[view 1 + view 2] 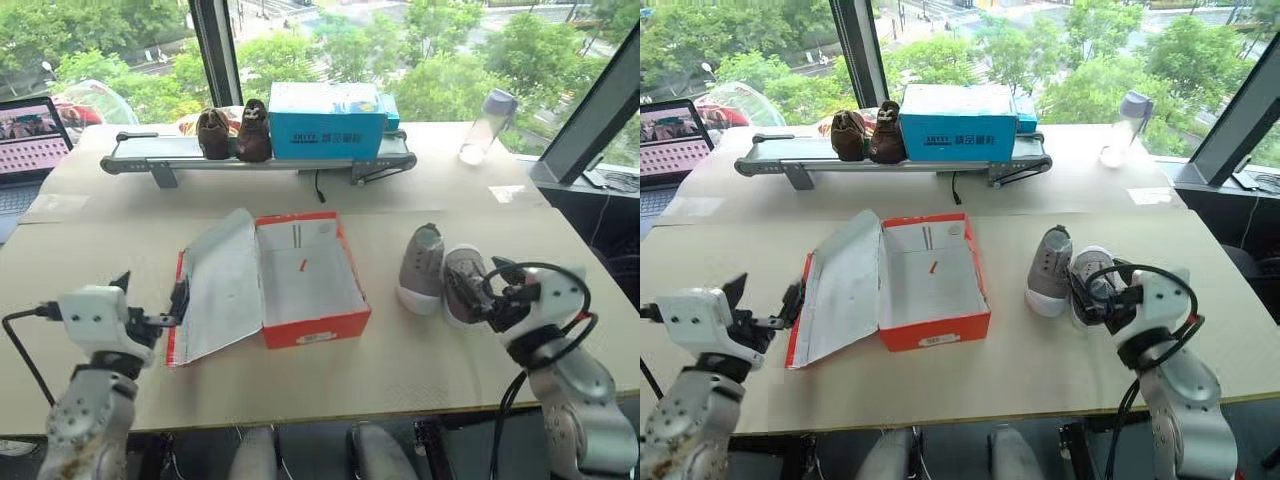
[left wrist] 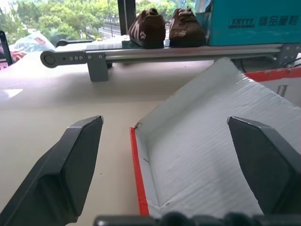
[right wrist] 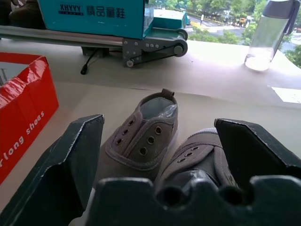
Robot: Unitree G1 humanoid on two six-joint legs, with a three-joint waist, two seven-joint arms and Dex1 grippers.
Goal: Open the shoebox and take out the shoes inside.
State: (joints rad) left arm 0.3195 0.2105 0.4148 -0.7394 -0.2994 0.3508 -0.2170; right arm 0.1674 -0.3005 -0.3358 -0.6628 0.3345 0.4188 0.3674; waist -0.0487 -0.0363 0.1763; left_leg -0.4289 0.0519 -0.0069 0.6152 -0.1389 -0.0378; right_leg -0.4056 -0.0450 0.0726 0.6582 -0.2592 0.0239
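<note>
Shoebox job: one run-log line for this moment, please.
shoebox: lid open, empty | shoes: out, on table beside it | left hand: open, free | right hand: open, free

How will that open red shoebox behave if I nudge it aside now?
The shoebox looks empty, with both shoes out on the table, so it is probably light and slides easily. Its lid lies flung open on one long side, so a push there may just flex the cardboard or pivot the box.
</note>
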